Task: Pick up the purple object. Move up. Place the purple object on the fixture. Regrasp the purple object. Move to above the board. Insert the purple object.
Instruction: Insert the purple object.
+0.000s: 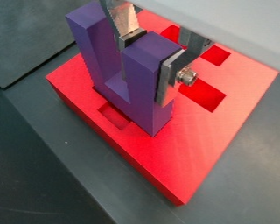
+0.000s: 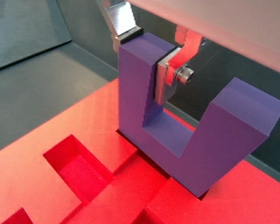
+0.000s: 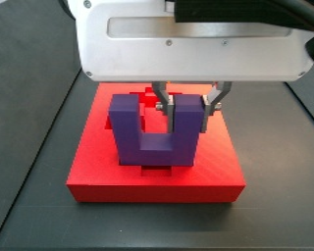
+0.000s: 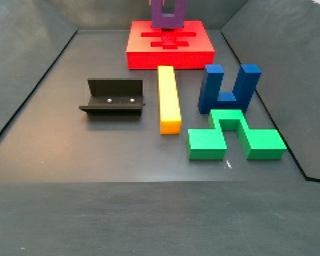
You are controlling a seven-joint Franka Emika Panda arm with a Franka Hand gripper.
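yellow bar [image 4: 167, 98] | blue U-block [image 4: 228, 87] | green block [image 4: 235, 136]

We lose the gripper [image 4: 167, 4] and the purple object's [image 4: 167, 14] prongs past a side view's top edge.

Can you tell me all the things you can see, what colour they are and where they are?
purple object: one, violet, upright on the board, prongs up
board: one, red, far end of the floor
fixture: one, dark, on the floor
yellow bar: one, yellow, between fixture and blue block
blue block: one, dark blue, beside the bar
green block: one, green, in front of the blue block
gripper: one, silver fingers clamped on one prong
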